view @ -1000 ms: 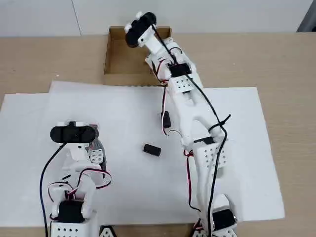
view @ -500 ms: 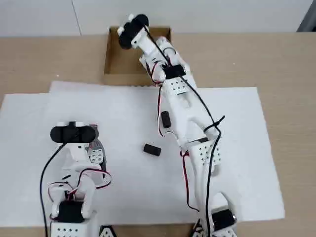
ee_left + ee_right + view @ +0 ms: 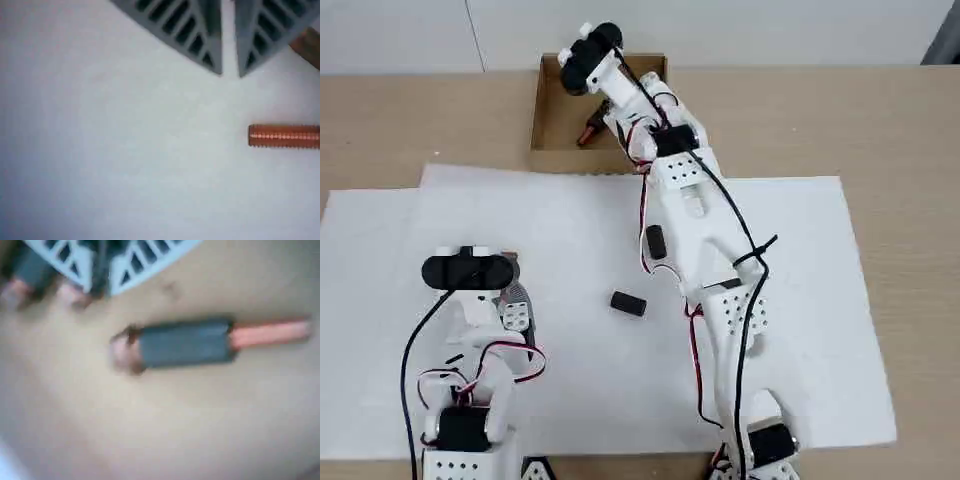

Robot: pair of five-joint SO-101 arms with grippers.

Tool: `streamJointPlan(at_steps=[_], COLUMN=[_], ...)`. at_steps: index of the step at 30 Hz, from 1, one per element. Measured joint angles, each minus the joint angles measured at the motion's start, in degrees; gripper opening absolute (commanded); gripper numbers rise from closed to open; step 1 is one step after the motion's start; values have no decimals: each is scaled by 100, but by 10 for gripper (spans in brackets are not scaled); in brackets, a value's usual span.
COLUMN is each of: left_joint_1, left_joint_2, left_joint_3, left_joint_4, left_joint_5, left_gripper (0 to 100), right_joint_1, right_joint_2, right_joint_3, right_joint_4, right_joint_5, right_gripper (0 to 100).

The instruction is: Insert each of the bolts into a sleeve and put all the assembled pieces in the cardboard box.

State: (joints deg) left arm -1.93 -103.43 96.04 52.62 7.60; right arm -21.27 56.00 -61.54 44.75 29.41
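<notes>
Right arm runs up the middle of the high view, with its hand [image 3: 100, 290] over the cardboard box [image 3: 548, 110] at upper centre-left. We see this hand's fingers a little apart and gripping nothing. One assembled piece [image 3: 185, 342], a copper bolt through a dark sleeve, lies flat on the box floor, apart from the fingertips. In the high view it sits tilted in the lower middle of the box. Another piece [image 3: 22, 277] and a copper end [image 3: 70, 294] show close by the fingers; both are blurred, so we can't tell more.

Left arm is at lower left of the high view. Left hand [image 3: 228, 74] hangs over the white paper [image 3: 590, 390], fingers almost together with only a thin gap and nothing held. A loose threaded bolt [image 3: 283, 136] lies on the paper near those fingertips, not touching them.

Two empty black sleeves lie on the paper mid-frame: one sleeve [image 3: 628, 303] at centre, and a second sleeve [image 3: 656, 241] above it, right against the right arm. The paper lies on the wooden surface [image 3: 890, 120].
</notes>
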Motion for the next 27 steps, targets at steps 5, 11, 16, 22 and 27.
streamJointPlan(at_steps=[5, 11, 16, 22, 27], left_joint_1=[0, 0, 0, 0, 0], left_joint_2=[0, 0, 0, 0, 0], left_joint_3=[0, 0, 0, 0, 0], left_joint_4=[0, 0, 0, 0, 0], left_joint_5=[0, 0, 0, 0, 0], left_gripper=[6, 6, 6, 6, 6], right_joint_1=[-53, -44, -44, -123, -105], right_joint_2=[-299, -527, -527, -536, -536], right_joint_3=[-431, -1108, -1837, -2646, -2848], right_joint_4=[1125, 2523, 3789, 4976, 5099], right_joint_5=[-967, -1433, -1468, -1899, -2268], right_gripper=[2, 3, 3, 3, 3])
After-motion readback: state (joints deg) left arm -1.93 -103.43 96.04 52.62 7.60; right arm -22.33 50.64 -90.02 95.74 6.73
